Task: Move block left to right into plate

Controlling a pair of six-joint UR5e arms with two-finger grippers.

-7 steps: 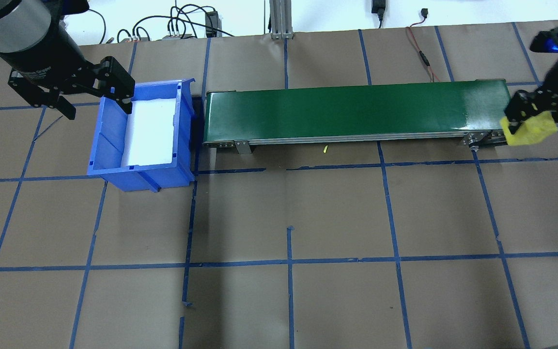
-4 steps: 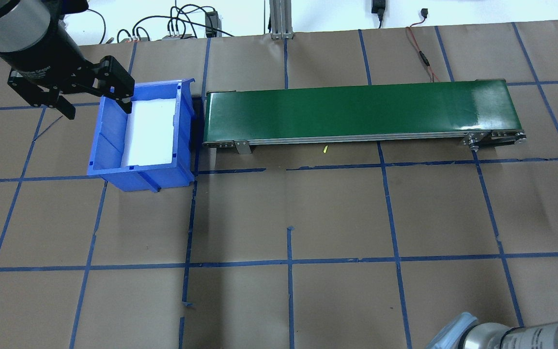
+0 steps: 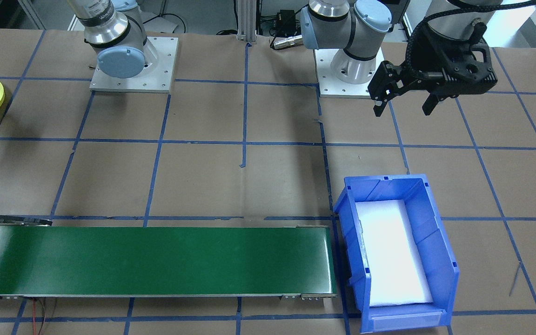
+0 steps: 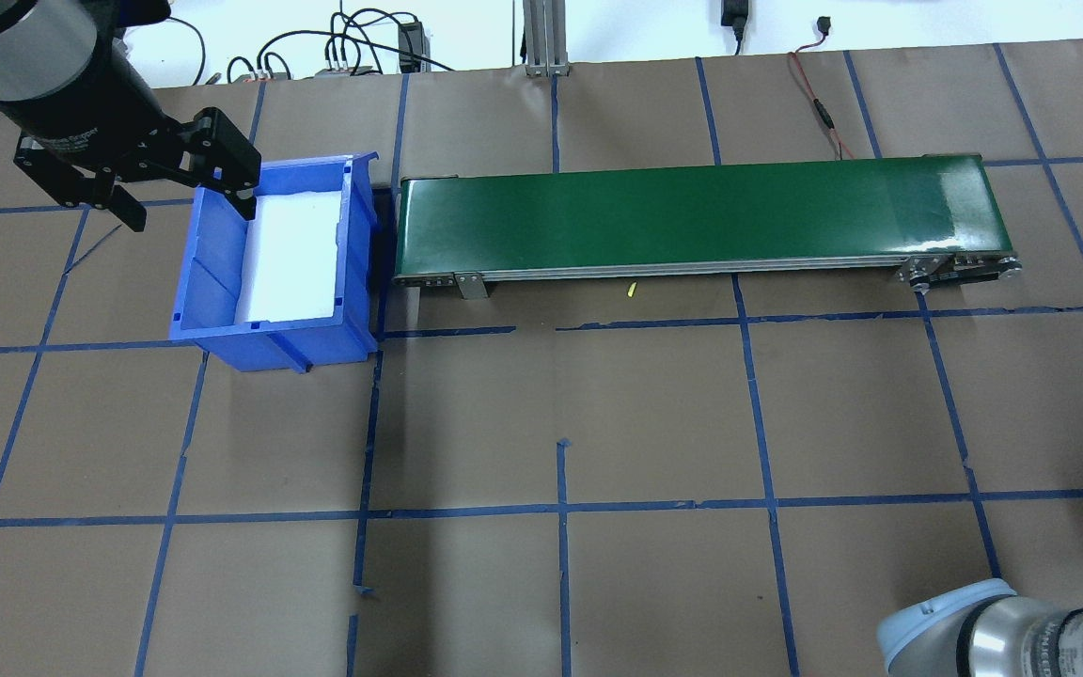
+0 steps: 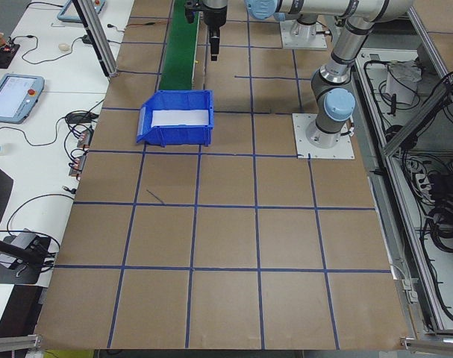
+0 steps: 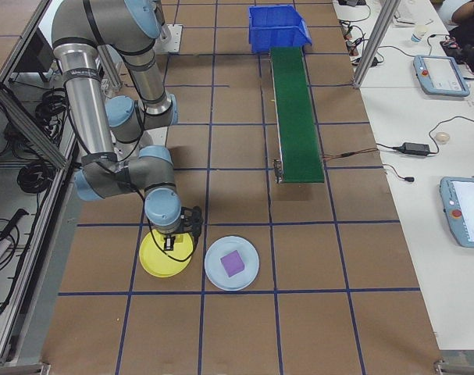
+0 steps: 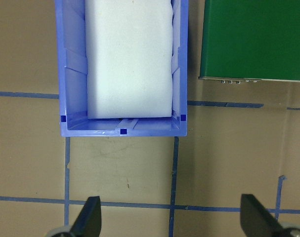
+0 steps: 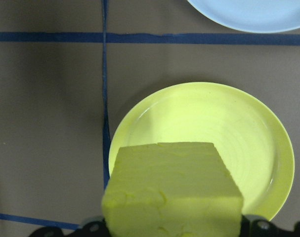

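In the right wrist view my right gripper (image 8: 172, 229) is shut on the yellow block (image 8: 172, 190), held just above the near edge of the bare yellow plate (image 8: 229, 128). The exterior right view shows the same gripper (image 6: 174, 238) hanging over the plate (image 6: 165, 258). My left gripper (image 4: 189, 212) hovers open and empty high by the near-right corner of the blue bin (image 4: 222, 282). Its two fingers (image 7: 90, 217) stand wide apart in the left wrist view.
A green conveyor belt (image 4: 692, 212) runs from the bin toward my right side. A light blue plate (image 6: 213, 269) with a purple block (image 6: 232, 262) on it lies beside the yellow plate. White foam lines the bin (image 3: 435, 223).
My right arm carried the yellow block away from the conveyor's right end and out of the overhead view; only its elbow shows at the bottom right now. The left arm stayed put.
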